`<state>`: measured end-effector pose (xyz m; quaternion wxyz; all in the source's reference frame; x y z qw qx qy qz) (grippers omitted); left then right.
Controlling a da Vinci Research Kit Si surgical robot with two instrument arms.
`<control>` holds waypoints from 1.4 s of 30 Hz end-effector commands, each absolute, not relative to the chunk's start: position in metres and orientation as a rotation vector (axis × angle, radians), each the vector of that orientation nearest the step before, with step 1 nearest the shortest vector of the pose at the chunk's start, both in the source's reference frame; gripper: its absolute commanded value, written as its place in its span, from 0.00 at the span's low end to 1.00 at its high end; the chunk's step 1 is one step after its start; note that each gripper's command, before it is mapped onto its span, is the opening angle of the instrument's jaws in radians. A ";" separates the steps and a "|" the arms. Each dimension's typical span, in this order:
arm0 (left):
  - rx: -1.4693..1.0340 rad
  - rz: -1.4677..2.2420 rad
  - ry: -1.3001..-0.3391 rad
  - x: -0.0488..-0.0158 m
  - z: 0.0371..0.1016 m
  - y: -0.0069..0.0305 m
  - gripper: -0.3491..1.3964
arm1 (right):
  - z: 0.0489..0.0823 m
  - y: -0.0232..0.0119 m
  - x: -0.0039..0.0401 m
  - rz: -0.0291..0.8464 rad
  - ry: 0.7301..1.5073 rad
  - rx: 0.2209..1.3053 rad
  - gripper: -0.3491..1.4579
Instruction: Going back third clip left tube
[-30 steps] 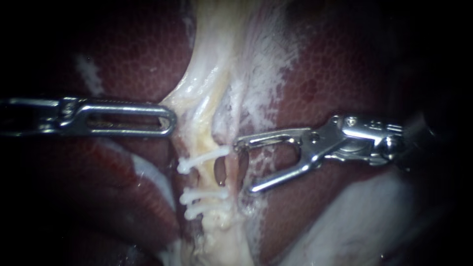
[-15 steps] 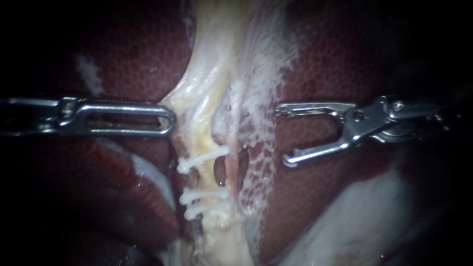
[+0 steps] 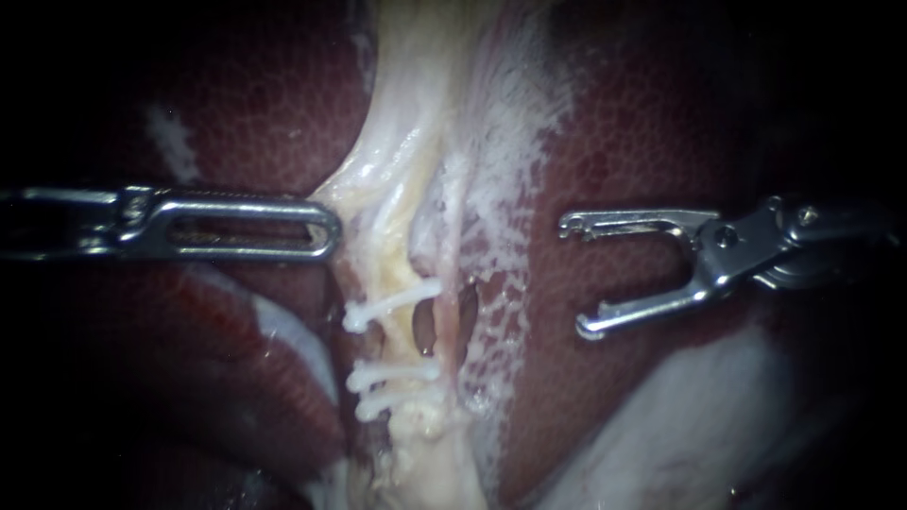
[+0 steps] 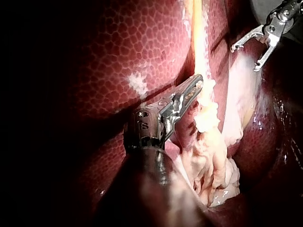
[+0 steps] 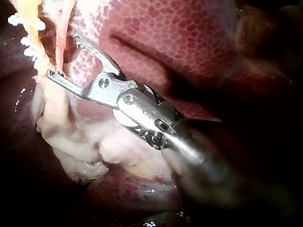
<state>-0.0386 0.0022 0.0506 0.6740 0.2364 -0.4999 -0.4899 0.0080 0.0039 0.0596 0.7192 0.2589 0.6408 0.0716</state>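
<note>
Three white clips (image 3: 392,375) sit across the left tube (image 3: 395,269) just below the centre of the endoscope frame, two close together and the uppermost clip (image 3: 392,304) set apart above them. From the left edge at mid-height, the left instrument (image 3: 314,229) reaches in, its claw clenched on the rim of the pale tissue band (image 3: 416,142), apparently drawing it sideways to keep the tube taut and exposed. At right of centre, the right instrument (image 3: 578,278) hangs over the dark red liver (image 3: 642,123), its claw released and empty, clear of both tube and clips. With the clips seated, that gap looks like room to pull out without snagging them.
</note>
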 end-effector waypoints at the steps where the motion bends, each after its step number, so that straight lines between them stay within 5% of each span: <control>1: 0.531 -1.103 -1.125 -0.0386 0.0506 0.0022 0.00 | 0.0596 0.0039 0.0080 0.158 1.417 0.573 0.52; 42: 0.532 -1.080 -1.122 -0.0433 0.0553 0.0025 0.00 | 0.0595 0.0037 0.0077 0.152 1.419 0.579 0.52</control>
